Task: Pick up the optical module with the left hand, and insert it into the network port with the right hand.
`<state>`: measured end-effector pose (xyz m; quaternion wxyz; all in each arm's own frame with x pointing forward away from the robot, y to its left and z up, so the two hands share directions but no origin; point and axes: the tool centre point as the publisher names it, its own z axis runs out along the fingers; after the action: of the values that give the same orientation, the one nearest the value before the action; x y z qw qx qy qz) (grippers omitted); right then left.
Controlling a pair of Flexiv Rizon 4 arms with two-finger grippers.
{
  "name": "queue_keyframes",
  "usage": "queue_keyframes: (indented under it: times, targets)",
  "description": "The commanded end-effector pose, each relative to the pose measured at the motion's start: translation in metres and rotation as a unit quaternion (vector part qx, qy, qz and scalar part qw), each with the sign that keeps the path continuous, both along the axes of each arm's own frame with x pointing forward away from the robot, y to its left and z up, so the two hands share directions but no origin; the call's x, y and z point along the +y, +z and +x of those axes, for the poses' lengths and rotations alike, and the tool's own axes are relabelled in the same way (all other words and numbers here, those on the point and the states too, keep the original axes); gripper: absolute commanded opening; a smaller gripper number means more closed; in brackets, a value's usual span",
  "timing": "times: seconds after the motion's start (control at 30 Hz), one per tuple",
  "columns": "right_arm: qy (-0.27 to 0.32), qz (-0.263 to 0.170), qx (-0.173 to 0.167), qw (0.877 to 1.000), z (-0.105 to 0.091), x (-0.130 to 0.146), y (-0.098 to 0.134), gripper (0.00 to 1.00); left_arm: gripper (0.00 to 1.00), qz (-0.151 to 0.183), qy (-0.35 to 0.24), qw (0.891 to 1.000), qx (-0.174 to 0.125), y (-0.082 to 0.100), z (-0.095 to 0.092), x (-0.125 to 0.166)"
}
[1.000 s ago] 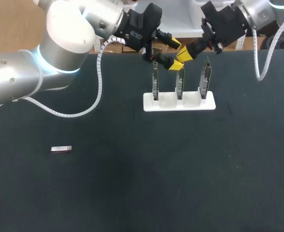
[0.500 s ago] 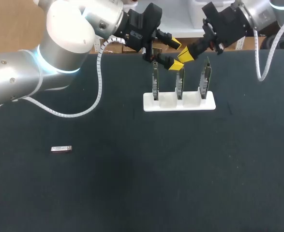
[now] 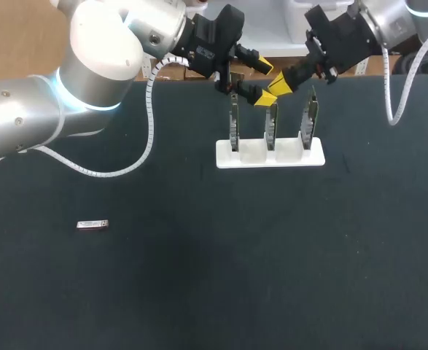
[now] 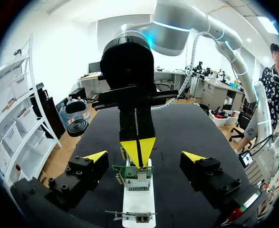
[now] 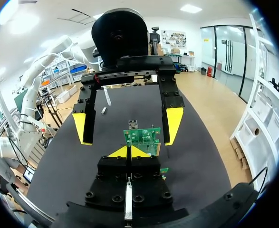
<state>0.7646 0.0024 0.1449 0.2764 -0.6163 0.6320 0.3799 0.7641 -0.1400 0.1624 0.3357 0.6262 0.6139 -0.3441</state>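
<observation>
Head view is taken up mostly by a matte black table [image 3: 214, 277]. It is entered from the left by the thick silver-white left arm [image 3: 90, 65], trailed by a coiled white cable, and from the far right corner by the right arm [image 3: 388, 18]. Both black wrists are held high over a flat, white rectangular holder [image 3: 256, 154] near the far edge. Three thin green circuit boards [image 3: 270, 124] are stood upright in it in a row. The left gripper [image 3: 265, 82] is spread wide over the middle board. Between its fingers the right gripper [image 3: 279, 82] is seen closed, its yellow tips pressed into one wedge just above that board's top edge; whether they touch it cannot be told. The optical module [image 3: 92, 224], a small flat metallic bar, is found lying at the table's near left, well apart from both grippers.
</observation>
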Motion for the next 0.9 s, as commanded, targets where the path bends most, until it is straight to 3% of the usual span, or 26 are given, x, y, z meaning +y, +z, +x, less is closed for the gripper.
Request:
queue_keyframes:
  times: [0.03,0.9]
  targets:
    - [0.0,0.0,0.003,1.0,0.0007,0.0,-0.0043,0.0,1.0,0.0,0.0,1.0,-0.001,-0.0002,-0.0002,0.0002]
    - [-0.002,0.006,0.011,1.0,-0.0006,-0.0007,-0.0088,0.0,1.0,0.0,0.0,1.0,-0.001,-0.0002,-0.0002,0.0002]
